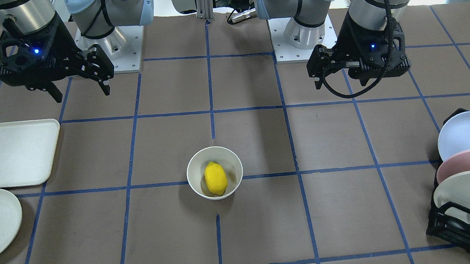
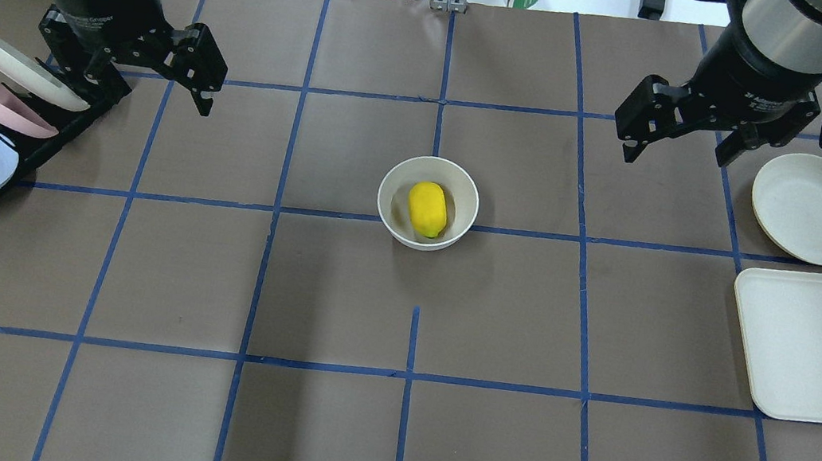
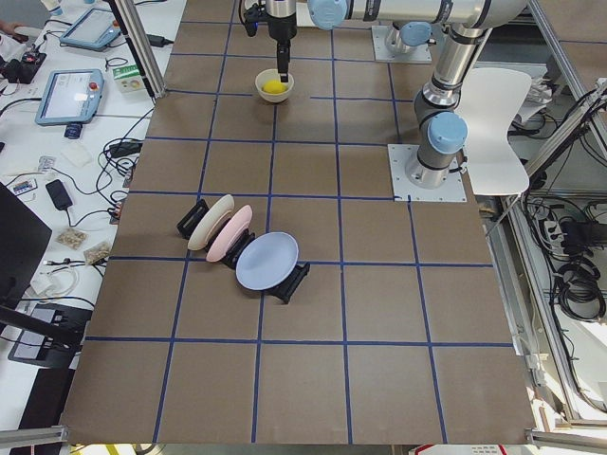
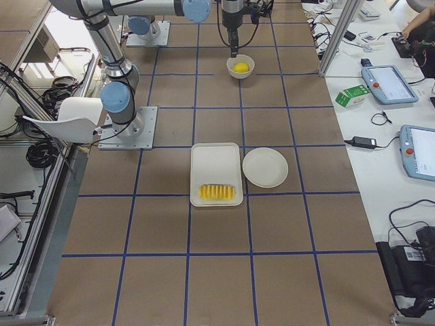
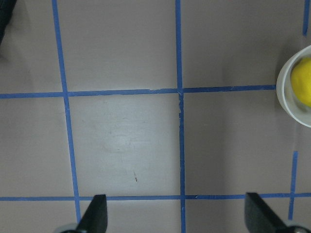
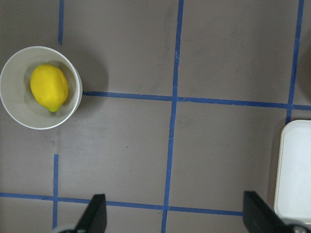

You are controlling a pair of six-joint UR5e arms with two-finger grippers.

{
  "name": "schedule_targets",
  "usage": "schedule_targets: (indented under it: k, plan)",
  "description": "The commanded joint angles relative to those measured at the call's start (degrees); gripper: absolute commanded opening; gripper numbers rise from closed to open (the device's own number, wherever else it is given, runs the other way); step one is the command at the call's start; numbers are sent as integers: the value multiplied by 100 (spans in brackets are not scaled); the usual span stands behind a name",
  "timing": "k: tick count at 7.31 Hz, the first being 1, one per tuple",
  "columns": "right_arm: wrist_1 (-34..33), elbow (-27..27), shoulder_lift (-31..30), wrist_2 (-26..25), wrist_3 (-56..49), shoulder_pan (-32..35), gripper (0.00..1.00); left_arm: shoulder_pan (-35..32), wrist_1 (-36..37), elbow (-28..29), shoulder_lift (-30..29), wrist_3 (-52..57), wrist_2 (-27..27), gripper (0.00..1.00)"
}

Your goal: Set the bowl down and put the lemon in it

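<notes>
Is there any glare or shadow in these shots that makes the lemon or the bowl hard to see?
Left wrist view: a pale sheen on the table, and the bowl is cut off at the right edge. Right wrist view: the bowl throws a soft shadow to its right; the lemon is sharp. Overhead view: both evenly lit, no glare on them.

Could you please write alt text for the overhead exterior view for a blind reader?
A yellow lemon lies inside an off-white bowl at the middle of a brown table gridded with blue tape. The left gripper, by a plate rack, and the right gripper, by a plate, hang open and empty.
</notes>
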Motion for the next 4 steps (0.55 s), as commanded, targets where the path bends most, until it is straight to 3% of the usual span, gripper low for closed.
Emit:
schedule_targets:
  k: [1, 4]
  plan:
    - [17, -1, -73, -27, 13, 0, 100, -14, 7, -6, -1, -31, -19, 100]
    - [9, 8, -82, -27, 13, 1, 100, -14, 25, -15, -1, -31, -19, 100]
